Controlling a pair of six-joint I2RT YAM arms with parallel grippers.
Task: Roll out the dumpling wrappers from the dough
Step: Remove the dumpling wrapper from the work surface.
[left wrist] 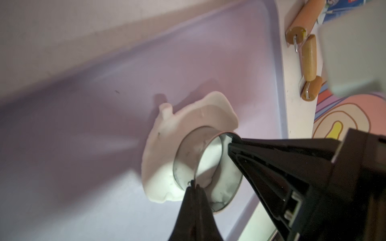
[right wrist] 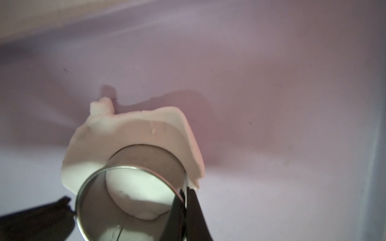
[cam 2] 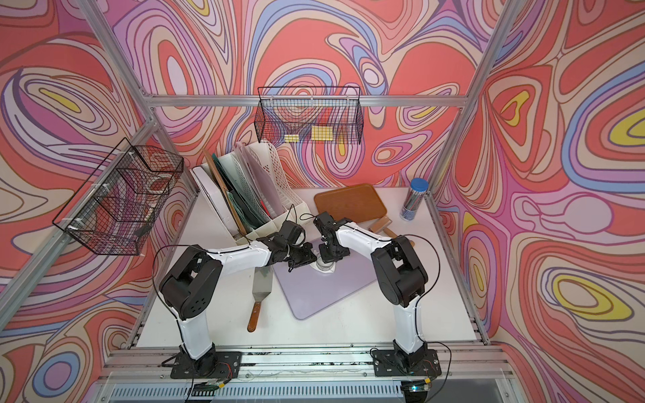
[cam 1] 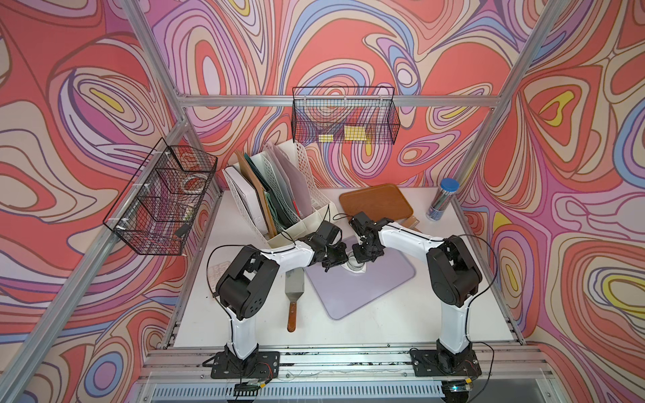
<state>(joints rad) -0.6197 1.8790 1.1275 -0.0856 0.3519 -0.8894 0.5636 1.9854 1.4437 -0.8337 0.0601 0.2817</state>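
Observation:
A ragged flat piece of white dough lies on the lilac mat. A metal ring cutter stands on the dough, and white dough with a rounded edge shows inside it. No separate dumpling wrapper is in view. My left gripper is shut on the ring's thin wall on one side. On the opposite side my right gripper is shut on the wall as well. In both top views the two grippers meet over the ring near the mat's far edge.
A metal spatula with a wooden handle lies left of the mat. A wooden tray and a small rolling pin lie behind it. A white file rack stands at the back left, a pen tube at the back right.

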